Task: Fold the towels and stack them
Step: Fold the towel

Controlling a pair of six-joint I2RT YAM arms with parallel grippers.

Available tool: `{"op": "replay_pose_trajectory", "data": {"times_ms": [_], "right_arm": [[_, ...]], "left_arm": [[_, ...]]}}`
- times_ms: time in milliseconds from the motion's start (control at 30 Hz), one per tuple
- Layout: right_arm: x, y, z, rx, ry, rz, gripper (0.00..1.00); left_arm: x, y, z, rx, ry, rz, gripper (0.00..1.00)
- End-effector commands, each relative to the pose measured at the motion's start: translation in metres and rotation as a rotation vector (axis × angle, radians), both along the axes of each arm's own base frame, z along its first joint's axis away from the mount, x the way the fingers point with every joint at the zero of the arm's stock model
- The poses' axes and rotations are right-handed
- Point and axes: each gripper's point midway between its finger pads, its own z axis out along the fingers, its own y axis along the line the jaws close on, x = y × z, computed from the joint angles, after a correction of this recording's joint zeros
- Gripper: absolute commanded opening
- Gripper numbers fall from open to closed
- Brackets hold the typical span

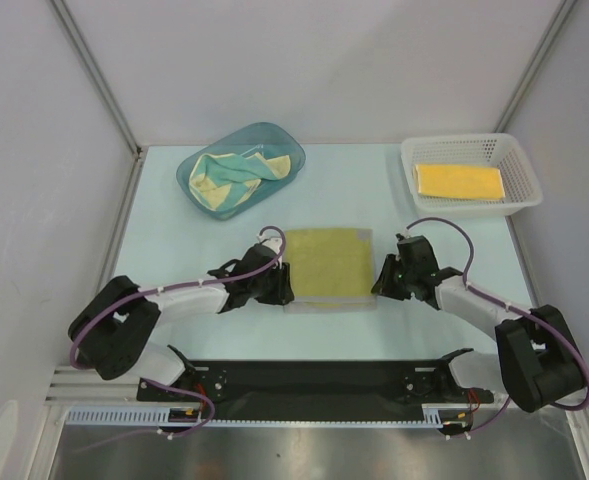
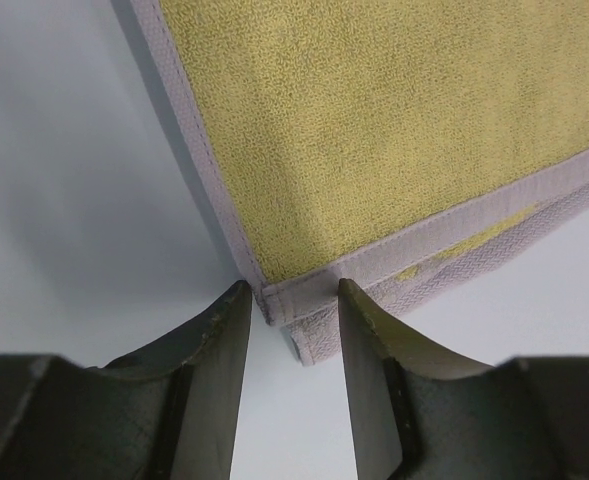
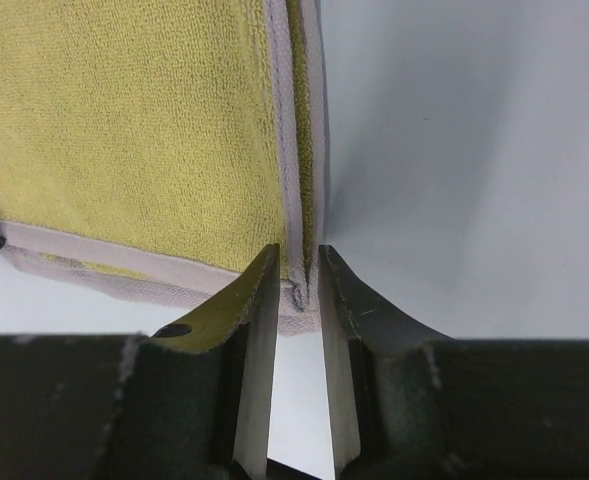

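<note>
Two containers are seen at the far side of the tabletop (image 1: 324, 335) in the overhead view. At 11 o'clock from the middle a teal tub (image 1: 274, 135) is set, and crumpled cream-and-teal towels (image 1: 232, 176) are heaped loosely in it, one edge draped towards the rim. At 1 o'clock a white mesh basket (image 1: 519, 165) is placed, and in it a bright yellow towel (image 1: 459, 181) is laid flat and neatly folded. The two containers are kept well apart. Between them and nearer the arms, an olive-yellow towel (image 1: 329, 262) with a grey hem is spread flat on the tabletop, doubled over so that two layers are shown at its near edge. At its 8 o'clock corner the left claw (image 2: 292, 290) is held partly open, the corner lying between the fingers with a gap left on either side. At its 4 o'clock corner the right claw (image 3: 299, 255) is drawn narrow, and the doubled hem lies not yet pinched between its fingers.
</note>
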Motion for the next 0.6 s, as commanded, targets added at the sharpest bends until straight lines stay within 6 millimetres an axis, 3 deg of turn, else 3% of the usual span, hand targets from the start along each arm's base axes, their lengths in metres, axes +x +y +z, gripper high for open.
{"op": "replay_pose_trajectory", "data": {"times_ms": [0,100,200,233,333,467,567], "right_arm": [[0.006,0.005,0.001,0.008,-0.030,0.005,0.28],[0.006,0.006,0.000,0.007,-0.031,0.010,0.26],[0.006,0.005,0.000,0.000,-0.034,0.008,0.18],[0.006,0.005,0.001,0.000,-0.038,0.007,0.11],[0.009,0.004,0.006,-0.004,-0.053,0.009,0.00],[0.011,0.000,0.013,-0.030,-0.062,0.005,0.00],[0.013,0.000,0.020,-0.037,-0.075,0.010,0.00]], "left_arm": [[0.002,-0.004,-0.001,-0.011,0.008,0.012,0.46],[0.001,-0.005,-0.002,-0.012,0.014,0.010,0.45],[0.000,-0.005,-0.001,-0.011,0.017,0.007,0.39],[0.001,-0.005,0.001,-0.013,0.015,0.007,0.31],[0.002,-0.004,0.005,-0.005,0.015,0.012,0.19],[0.003,-0.004,0.014,0.003,0.014,0.017,0.08],[0.004,-0.002,0.018,0.023,0.022,0.025,0.13]]}}
